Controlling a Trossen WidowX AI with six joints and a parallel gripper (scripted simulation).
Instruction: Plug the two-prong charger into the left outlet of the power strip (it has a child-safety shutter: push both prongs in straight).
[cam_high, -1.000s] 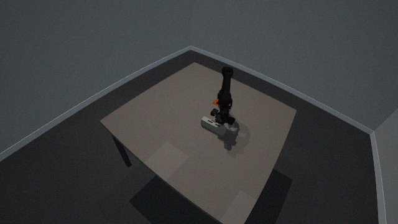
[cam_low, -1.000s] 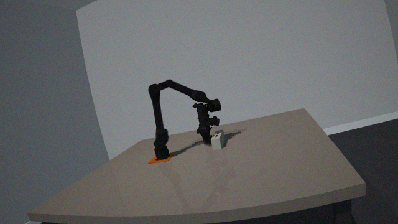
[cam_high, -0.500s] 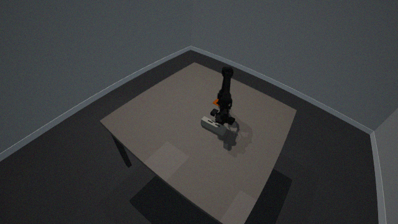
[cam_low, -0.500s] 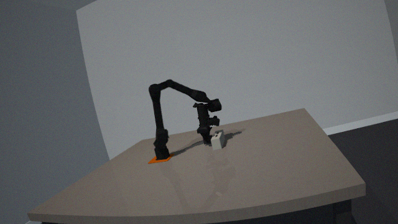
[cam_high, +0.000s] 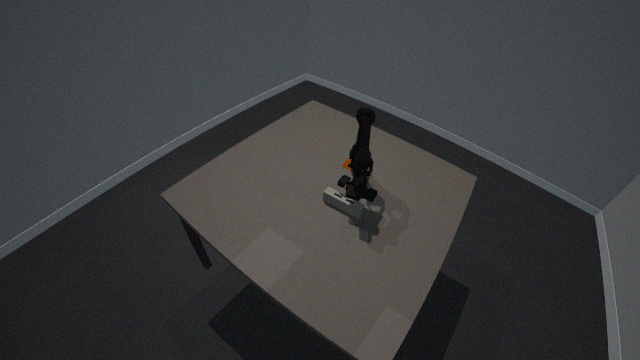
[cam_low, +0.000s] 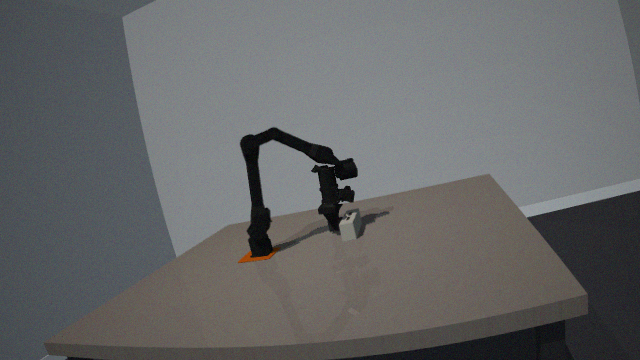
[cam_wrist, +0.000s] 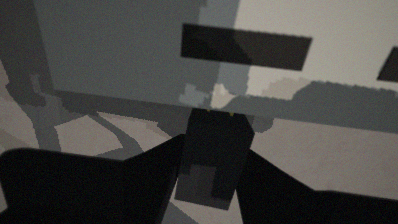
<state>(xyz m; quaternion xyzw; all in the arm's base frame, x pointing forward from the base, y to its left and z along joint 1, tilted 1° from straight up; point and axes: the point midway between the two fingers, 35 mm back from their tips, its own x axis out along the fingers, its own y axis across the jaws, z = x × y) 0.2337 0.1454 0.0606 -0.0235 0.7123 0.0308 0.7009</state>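
The pale power strip (cam_high: 336, 202) (cam_low: 348, 231) (cam_wrist: 280, 15) stands on the table, with dark outlet recesses in its top face. One recess (cam_wrist: 240, 47) lies ahead of the charger in the wrist view, and part of another shows at the right edge. My gripper (cam_high: 357, 194) (cam_low: 333, 228) (cam_wrist: 209, 144) points down beside the strip and is shut on the black charger (cam_wrist: 217, 150). The charger's front end meets the strip's near edge in the wrist view, short of the recess. Only small yellow bits of the two prongs (cam_wrist: 231, 114) show there; whether they touch the strip cannot be told.
The arm's base stands on an orange plate (cam_high: 347, 164) (cam_low: 245, 259) on the table (cam_high: 240, 200) (cam_low: 425, 280). The arm's shadow falls over part of the strip and the table beside it. Grey walls stand beyond the table.
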